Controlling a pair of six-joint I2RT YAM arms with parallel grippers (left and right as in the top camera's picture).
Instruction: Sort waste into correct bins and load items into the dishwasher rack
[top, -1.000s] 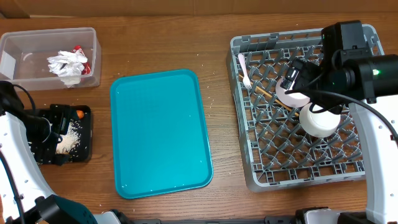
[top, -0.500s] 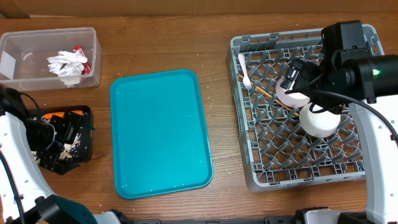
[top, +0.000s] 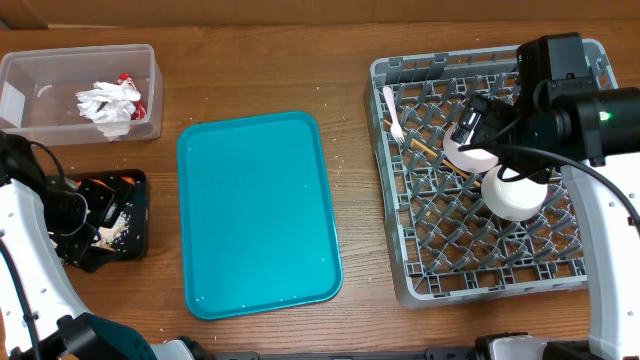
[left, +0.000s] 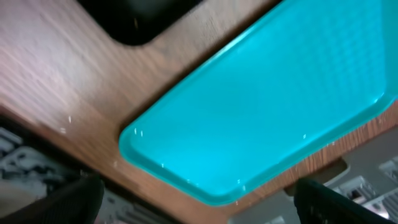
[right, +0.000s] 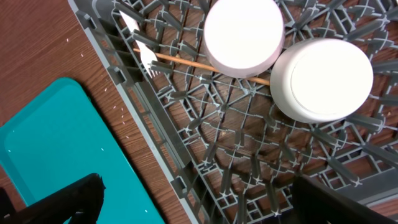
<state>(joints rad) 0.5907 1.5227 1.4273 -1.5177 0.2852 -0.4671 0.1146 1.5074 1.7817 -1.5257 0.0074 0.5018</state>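
Scraps now half-hidden under left end effector.

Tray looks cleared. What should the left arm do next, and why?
Probably lift the open left gripper clear of the black tray. The teal tray is bare, napkins lie in the clear tub, scraps in the black tray, and bowls, fork and stick sit in the dishwasher rack, so nothing seems left to pick.

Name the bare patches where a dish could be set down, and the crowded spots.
The teal tray is wholly bare. So is the table strip between it and the dishwasher rack, and the rack's near half. Crowded: the rack's far part, with fork and bowls, and the black tray.
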